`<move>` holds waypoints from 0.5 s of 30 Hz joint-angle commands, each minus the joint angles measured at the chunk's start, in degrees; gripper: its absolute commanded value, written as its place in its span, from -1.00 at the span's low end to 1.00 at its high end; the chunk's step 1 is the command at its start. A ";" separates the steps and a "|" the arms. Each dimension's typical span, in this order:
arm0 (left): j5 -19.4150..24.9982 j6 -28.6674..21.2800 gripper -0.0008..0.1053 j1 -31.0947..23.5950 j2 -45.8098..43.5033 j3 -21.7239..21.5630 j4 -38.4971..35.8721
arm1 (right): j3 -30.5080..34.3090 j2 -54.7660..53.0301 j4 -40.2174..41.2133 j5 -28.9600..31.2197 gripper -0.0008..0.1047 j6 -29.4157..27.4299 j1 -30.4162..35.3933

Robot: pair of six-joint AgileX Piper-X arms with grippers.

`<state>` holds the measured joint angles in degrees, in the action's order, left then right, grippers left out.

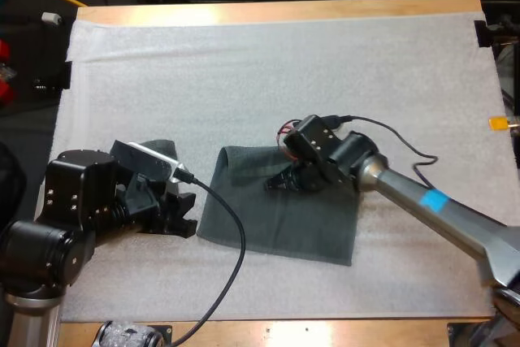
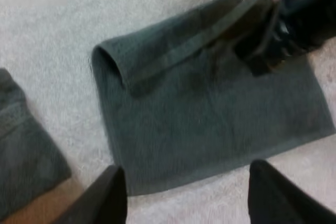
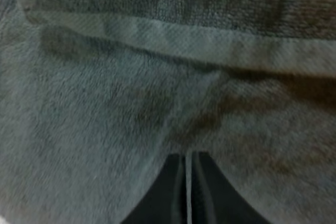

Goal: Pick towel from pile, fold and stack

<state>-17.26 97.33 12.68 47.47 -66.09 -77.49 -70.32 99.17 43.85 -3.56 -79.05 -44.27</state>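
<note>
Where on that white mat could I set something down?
The mat's whole far stretch beyond the towel, and the near strip before it. Crowded: the towel itself, with the right gripper on it and the left gripper beside it.

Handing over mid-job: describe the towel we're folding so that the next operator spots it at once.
On the white mat, look near the middle, under the right gripper. The towel there lies spread flat, with its far edge rolled over into a band. The other towel, beside the left gripper, shows as a smaller dark piece with no rolled edge.
</note>
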 commanded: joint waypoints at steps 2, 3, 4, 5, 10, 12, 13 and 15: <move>0.38 0.52 -0.04 -0.01 -0.26 -0.03 -1.55 | -1.72 1.40 -0.31 -0.76 -0.99 -0.71 0.10; 0.38 0.52 -0.04 -0.01 -0.26 -0.03 -2.04 | -2.32 2.50 -0.31 -1.16 -0.99 -0.71 0.10; 0.38 0.52 -0.04 -0.01 -0.26 -0.03 -2.32 | -2.75 3.41 -0.31 -1.81 -0.99 -0.71 0.10; 0.38 0.52 -0.04 -0.01 -0.26 -0.03 -2.35 | -3.02 4.20 -0.31 -2.12 -0.99 -0.71 0.10; 0.38 0.65 -0.04 -0.01 -0.26 -0.03 -2.48 | -3.65 8.06 -0.31 -2.19 -0.99 -0.71 0.10; 0.38 1.01 -0.04 -0.01 -0.26 -0.03 -2.51 | -3.72 9.01 -0.99 -1.44 -0.99 -0.71 0.10; 0.38 1.20 -0.04 -0.01 -0.26 -0.03 -2.69 | -3.70 9.47 -1.66 -1.09 -0.99 -0.71 0.10; 0.38 1.24 -0.04 -0.01 -0.26 -0.03 -3.38 | -3.70 10.25 -3.27 -0.91 -0.99 -0.71 0.10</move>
<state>-17.19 98.14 12.68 47.47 -66.09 -80.11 -73.36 109.67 41.28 -4.62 -79.05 -44.27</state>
